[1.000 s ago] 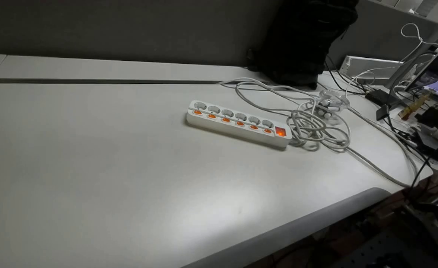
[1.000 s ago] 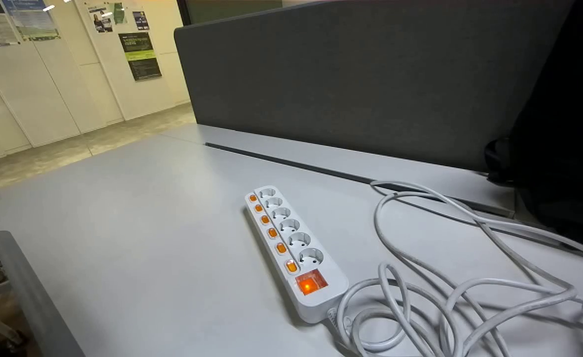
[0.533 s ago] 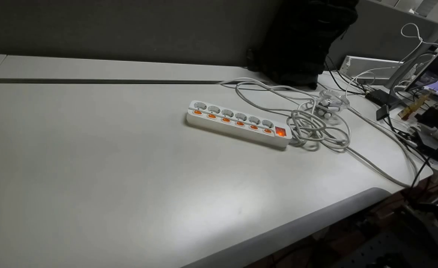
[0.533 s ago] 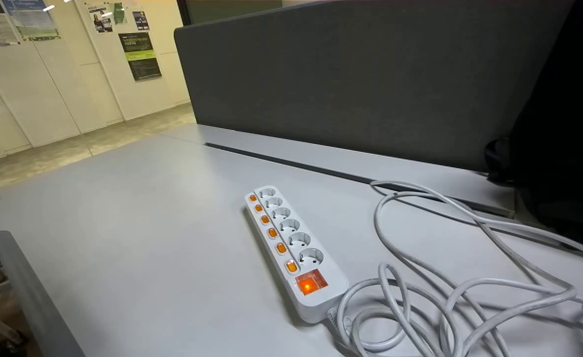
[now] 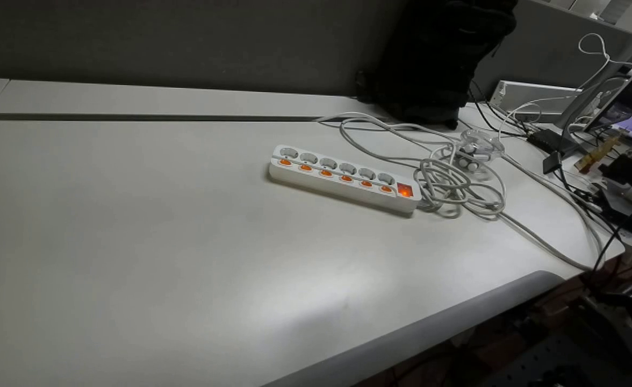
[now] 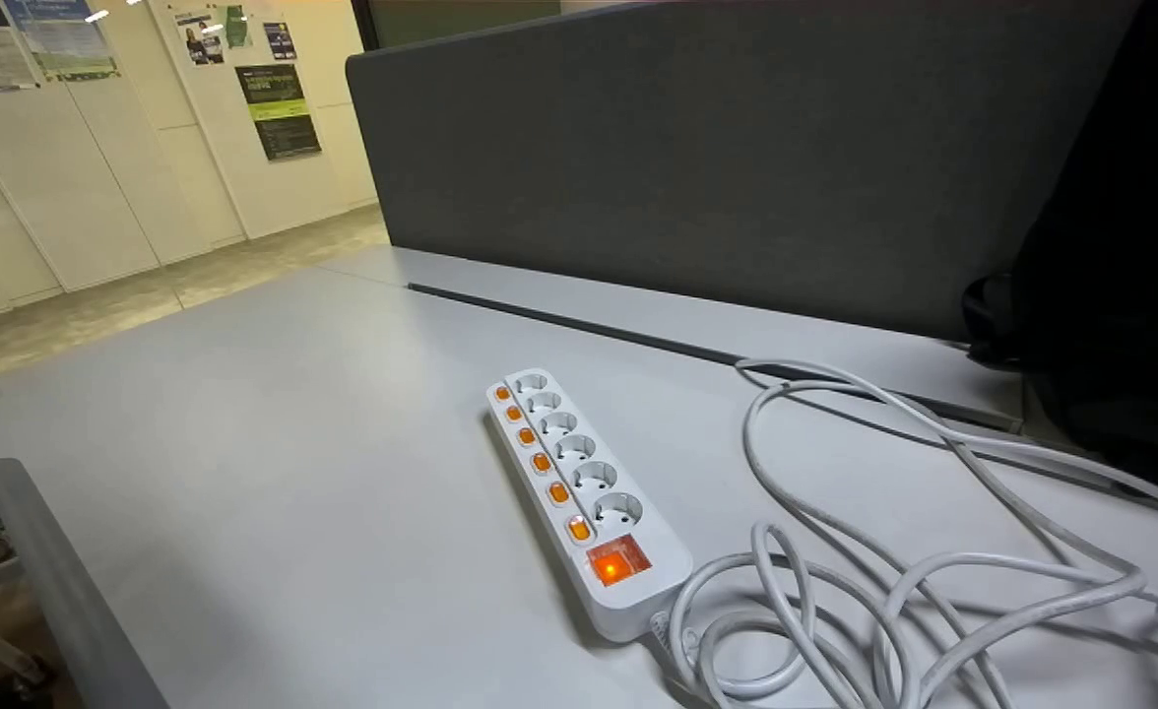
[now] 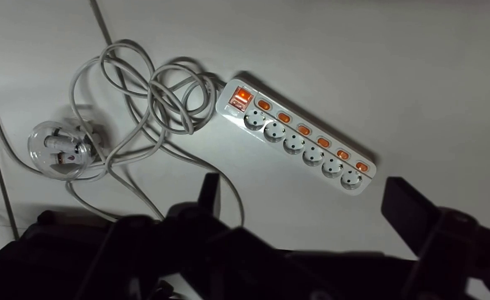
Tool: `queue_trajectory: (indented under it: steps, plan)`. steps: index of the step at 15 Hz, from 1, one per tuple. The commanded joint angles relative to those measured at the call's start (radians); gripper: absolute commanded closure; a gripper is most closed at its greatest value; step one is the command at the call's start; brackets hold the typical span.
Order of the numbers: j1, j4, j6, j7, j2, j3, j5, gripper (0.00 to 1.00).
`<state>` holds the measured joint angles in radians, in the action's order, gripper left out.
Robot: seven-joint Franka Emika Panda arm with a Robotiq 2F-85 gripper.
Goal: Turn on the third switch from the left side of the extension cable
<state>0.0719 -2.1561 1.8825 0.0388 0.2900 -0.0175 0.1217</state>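
The extension cable is a white power strip with a row of round sockets and small orange switches. It lies flat on the table in both exterior views (image 5: 343, 192) (image 6: 611, 463) and in the wrist view (image 7: 345, 184). Its larger main switch (image 7: 241, 98) glows at the cord end. The third small switch from the left (image 5: 326, 173) is orange in an exterior view; I cannot tell whether it is lit. My gripper (image 7: 301, 183) shows only in the wrist view. Its black fingers are wide apart with nothing between them, and the strip appears beyond the fingertips.
Coiled grey cord (image 5: 445, 180) lies beside the strip's main-switch end. A clear round container (image 7: 59, 150) with small items sits near the coils. A black backpack (image 5: 434, 59) leans against the grey partition (image 6: 687, 158). The table's grey front edge (image 5: 418, 333) runs along the near side.
A soft shadow on the table has spread and shifted a little in both exterior views. The strip, its switches and the cord have not visibly changed.
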Motion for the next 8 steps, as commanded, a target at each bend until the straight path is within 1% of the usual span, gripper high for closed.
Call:
queue_trajectory:
  steps: [1, 3, 7, 8]
  plan:
    - [-0.014, -0.003, 0.081, -0.040, -0.054, -0.003, -0.010, 0.00]
    - [-0.019, -0.019, 0.178, -0.077, -0.094, 0.007, -0.009, 0.00]
    - [-0.023, -0.084, 0.559, -0.258, -0.173, 0.049, 0.085, 0.00]
    - [-0.023, -0.090, 0.628, -0.307, -0.201, 0.059, 0.118, 0.00]
